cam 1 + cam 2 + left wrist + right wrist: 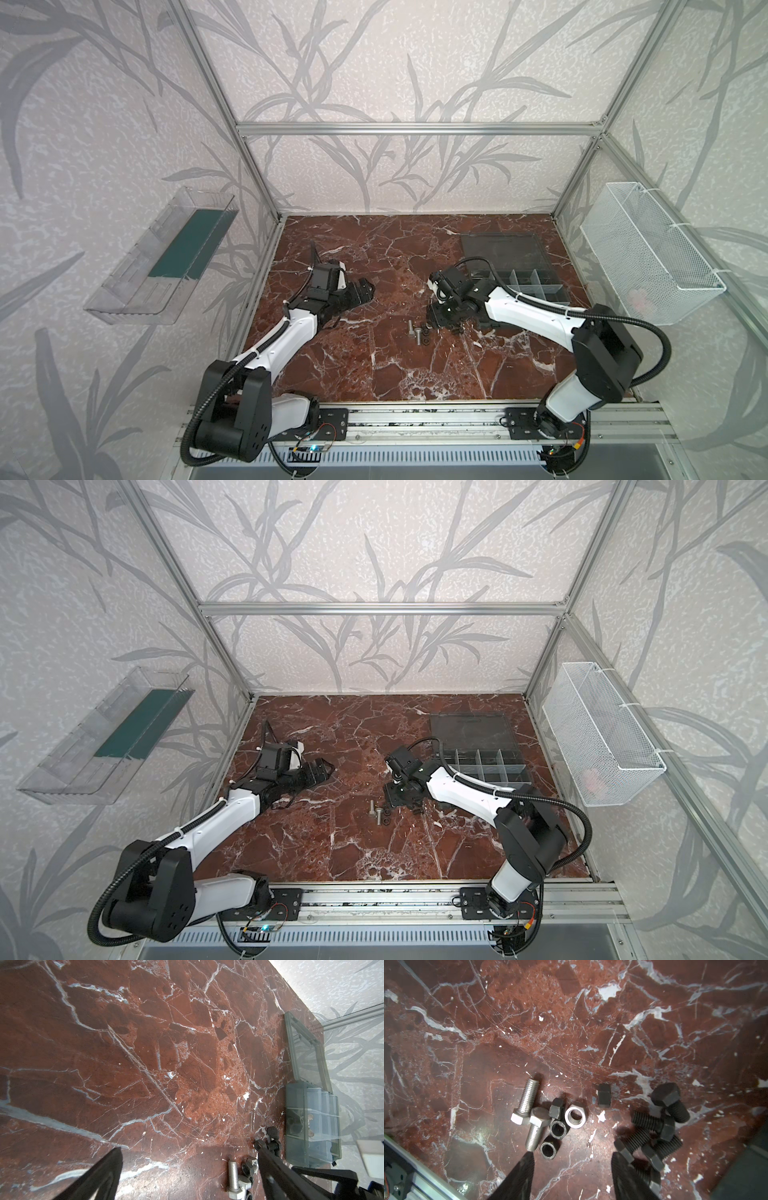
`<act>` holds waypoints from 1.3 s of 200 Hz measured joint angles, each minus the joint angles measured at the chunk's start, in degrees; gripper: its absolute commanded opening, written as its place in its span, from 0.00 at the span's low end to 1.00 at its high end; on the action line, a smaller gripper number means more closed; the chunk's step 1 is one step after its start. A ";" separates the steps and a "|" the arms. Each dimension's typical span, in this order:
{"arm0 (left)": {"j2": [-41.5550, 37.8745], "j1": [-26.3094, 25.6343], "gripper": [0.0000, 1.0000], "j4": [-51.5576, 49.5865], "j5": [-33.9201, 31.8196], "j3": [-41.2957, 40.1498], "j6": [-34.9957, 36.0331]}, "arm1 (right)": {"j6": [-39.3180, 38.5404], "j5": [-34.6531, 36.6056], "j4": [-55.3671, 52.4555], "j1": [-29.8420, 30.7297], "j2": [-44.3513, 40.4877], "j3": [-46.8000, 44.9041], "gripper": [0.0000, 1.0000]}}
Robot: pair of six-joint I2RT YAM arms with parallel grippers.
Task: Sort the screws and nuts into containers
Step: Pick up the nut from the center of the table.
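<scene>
Two silver screws [527, 1101] lie head against head, shafts pointing opposite ways. They are near the middle of the marble table [374, 365], slightly toward 6 o'clock in both top views. At their 3 o'clock side sit the nuts [558, 1128]: one silver and three black huddled together, touching, with a fourth black one just apart. Further toward 3 o'clock, several black screws [654, 1126] lie heaped across each other.

The right gripper [573, 1155] hangs over the gap between the nuts and the black screws, its jaws spread with nothing between them. The left gripper [188, 1147] hovers at 10 o'clock from the silver screws, jaws spread wide and empty.

The containers [534, 284] stand at the table's 2 o'clock, with the flat lid [503, 249] folded open toward 12 o'clock. The right arm [511, 307] reaches across their 7 o'clock corner. In the left wrist view a few pieces show through a container wall, too blurred to name.
</scene>
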 measured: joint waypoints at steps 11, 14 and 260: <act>-0.02 0.00 0.99 0.00 0.00 0.00 0.02 | -0.28 0.50 -0.22 0.22 1.27 0.31 0.55; -0.02 0.00 0.99 0.00 0.00 0.00 0.02 | -0.48 0.59 -0.26 0.31 1.64 0.33 0.54; -0.02 0.22 0.99 -0.07 -0.22 -0.02 0.13 | -5.03 2.43 -2.27 1.97 13.75 7.02 0.41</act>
